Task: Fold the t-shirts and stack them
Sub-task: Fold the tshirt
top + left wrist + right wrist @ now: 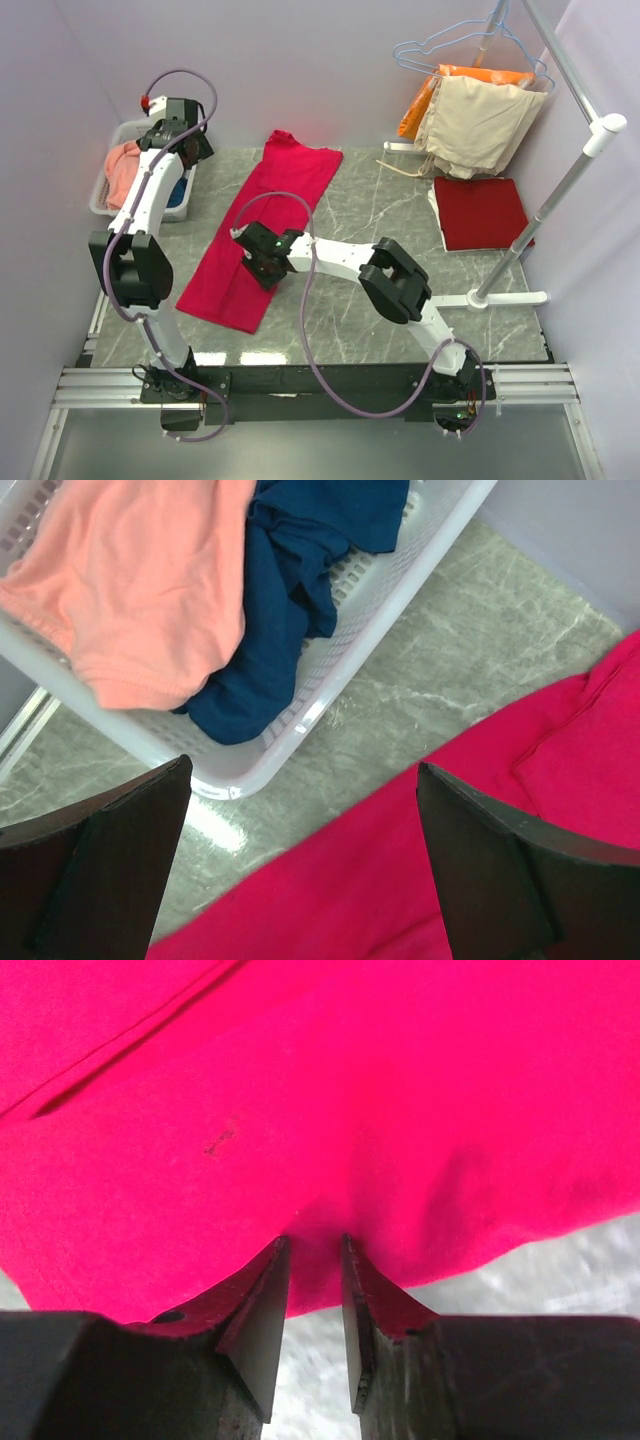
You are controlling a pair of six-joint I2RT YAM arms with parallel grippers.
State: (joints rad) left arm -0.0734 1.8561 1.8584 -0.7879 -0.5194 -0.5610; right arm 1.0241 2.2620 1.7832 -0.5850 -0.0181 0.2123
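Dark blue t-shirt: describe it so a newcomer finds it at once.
Look to the table's far left edge, where a white basket sits. Two crumpled shirts lie inside: the dark teal-blue t-shirt fills the side nearer the table's middle, beside the salmon-pink t-shirt. It is the only blue cloth.

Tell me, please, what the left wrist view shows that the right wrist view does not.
Only the left wrist view: a white basket holding the salmon-pink t-shirt and dark teal-blue t-shirt, with the left gripper open. Only the right wrist view: the right gripper part open at the cloth's edge. Both: the crimson-red t-shirt on the grey table.
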